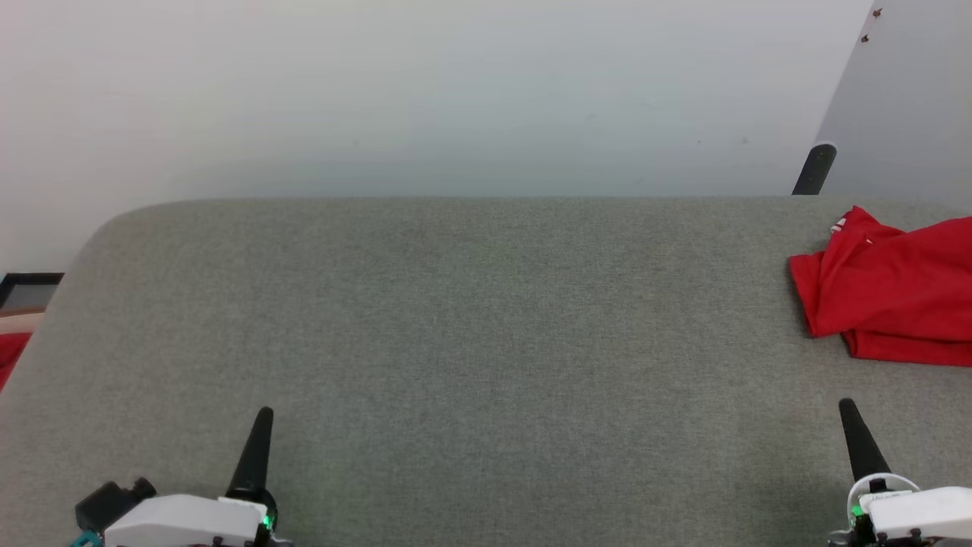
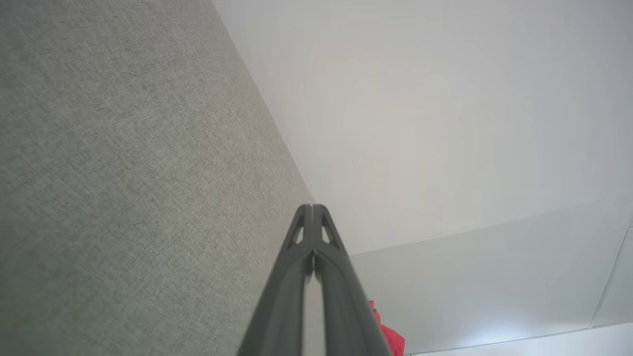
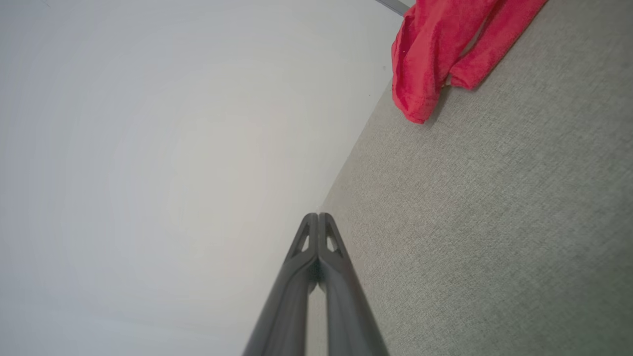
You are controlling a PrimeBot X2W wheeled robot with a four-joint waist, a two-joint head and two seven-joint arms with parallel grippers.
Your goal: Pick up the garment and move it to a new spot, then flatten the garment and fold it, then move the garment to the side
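Garment (image 1: 888, 296) lies bunched at the right end of the grey table (image 1: 456, 342), partly cut off by the head view, with a sliver of white trim showing. It looks roughly folded and set aside, so my guess is the job is about done. Left gripper (image 1: 263, 418) and right gripper (image 1: 847, 409) sit at the near edge, jaws pressed together and empty. They're well apart from the cloth, which reads as a rest pose.
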